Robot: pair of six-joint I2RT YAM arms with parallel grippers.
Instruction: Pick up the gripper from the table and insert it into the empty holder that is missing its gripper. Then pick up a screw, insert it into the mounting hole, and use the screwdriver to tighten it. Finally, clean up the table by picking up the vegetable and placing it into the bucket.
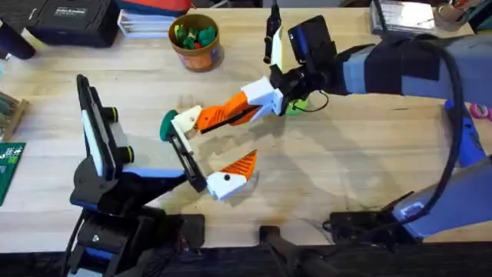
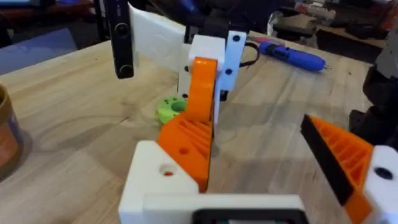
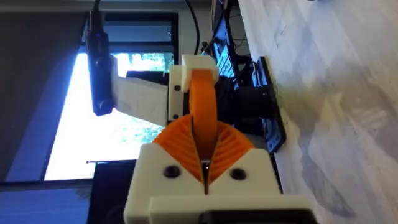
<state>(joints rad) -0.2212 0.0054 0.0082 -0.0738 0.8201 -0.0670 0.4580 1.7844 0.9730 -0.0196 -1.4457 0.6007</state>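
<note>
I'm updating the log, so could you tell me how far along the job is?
Done: the gripper is off the table. In hand: the right gripper, shut on it, presses it against the holder. Left: fastening, with the screwdriver lying idle, and the vegetable outside the bucket.

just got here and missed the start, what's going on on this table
The right hand is shut on the orange gripper tip and holds it against the white holder, which is one finger of the left hand. The left hand is open, its other finger already carrying an orange tip. The blue screwdriver lies untouched on the table.
</note>
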